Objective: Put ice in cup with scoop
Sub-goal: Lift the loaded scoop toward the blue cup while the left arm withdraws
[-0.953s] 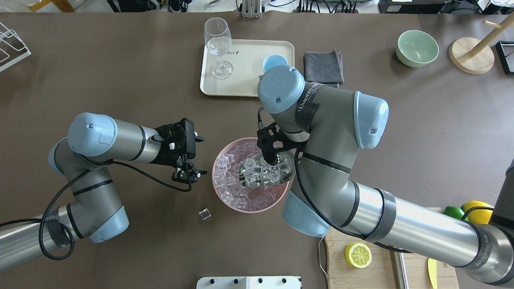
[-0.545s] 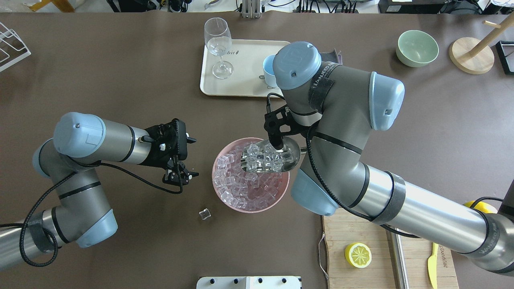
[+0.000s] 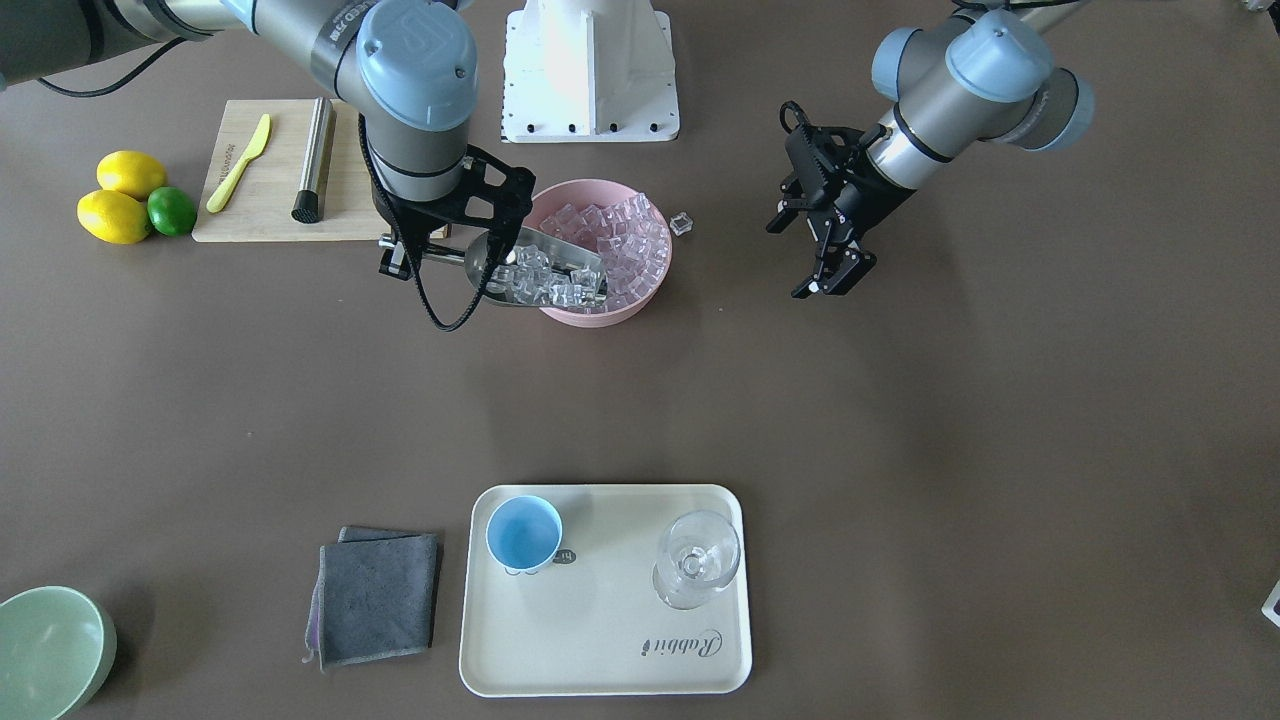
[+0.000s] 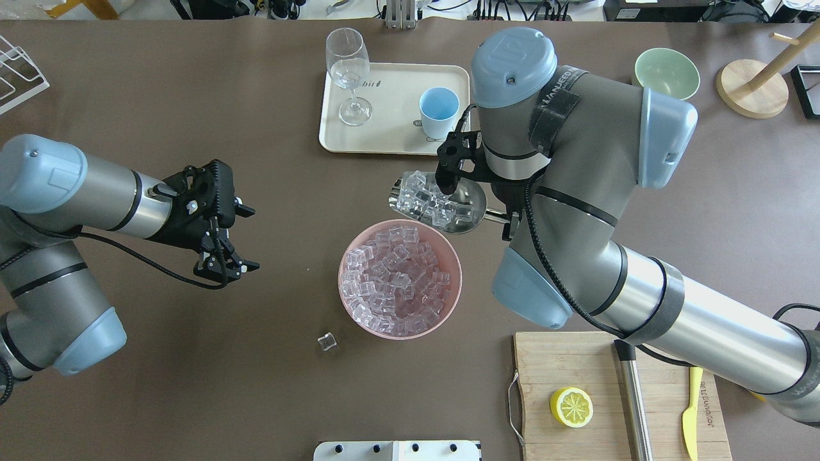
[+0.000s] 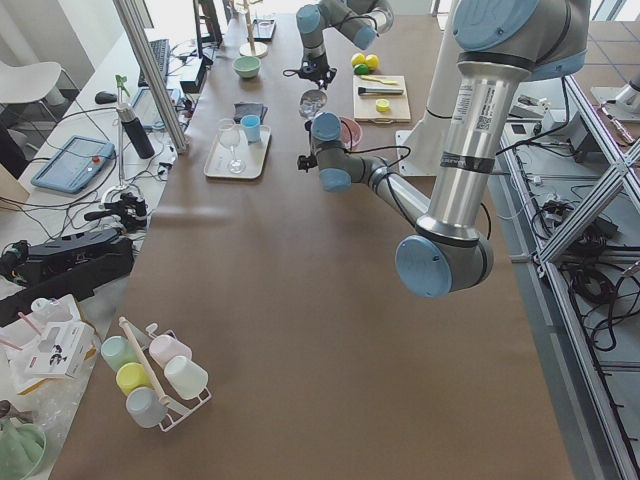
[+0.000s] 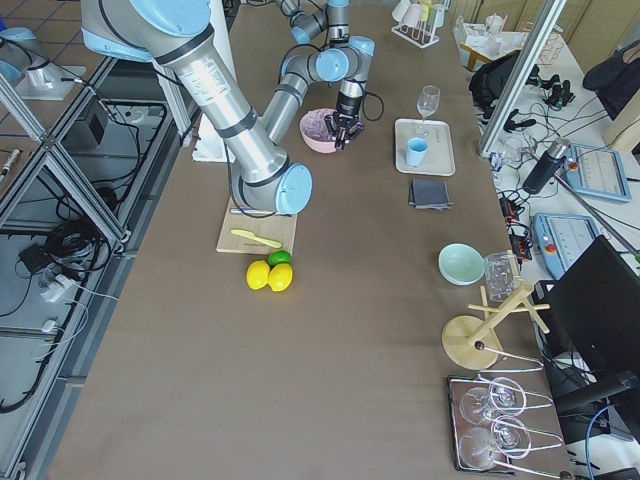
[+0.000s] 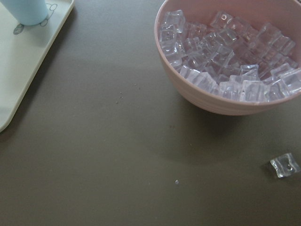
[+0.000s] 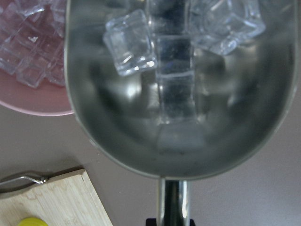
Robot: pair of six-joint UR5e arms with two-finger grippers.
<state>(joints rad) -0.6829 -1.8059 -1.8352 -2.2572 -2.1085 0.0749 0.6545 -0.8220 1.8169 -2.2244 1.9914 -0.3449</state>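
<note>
My right gripper [image 4: 505, 221] is shut on the thin handle of the steel scoop [image 4: 442, 206]. The scoop is heaped with ice cubes [image 4: 419, 194] and hangs above the table between the pink bowl [image 4: 342, 282] and the tray. The right wrist view looks into the scoop [image 8: 178, 141], where cubes [image 8: 129, 42] lie. The pink bowl holds many more cubes [image 4: 394, 282]. One loose cube [image 4: 327, 341] lies on the table near it. The light blue cup [image 4: 439, 109] stands upright on the tray, and it shows empty in the front view [image 3: 524, 532]. My left gripper [image 4: 246, 237] is open and empty, left of the bowl.
The cream tray [image 4: 391, 137] also carries a stemmed glass [image 4: 349, 70]. A grey cloth [image 3: 375, 595] and a green bowl [image 4: 666, 75] lie to its right. A cutting board [image 4: 576, 358] with a half lemon [image 4: 571, 407], a steel cylinder [image 4: 634, 403] and a yellow knife [image 4: 690, 410] sits at the near right.
My right arm has lifted the ice-filled scoop out of the pink bowl and carried it toward the tray. My left arm has drawn back to the left, away from the bowl.
</note>
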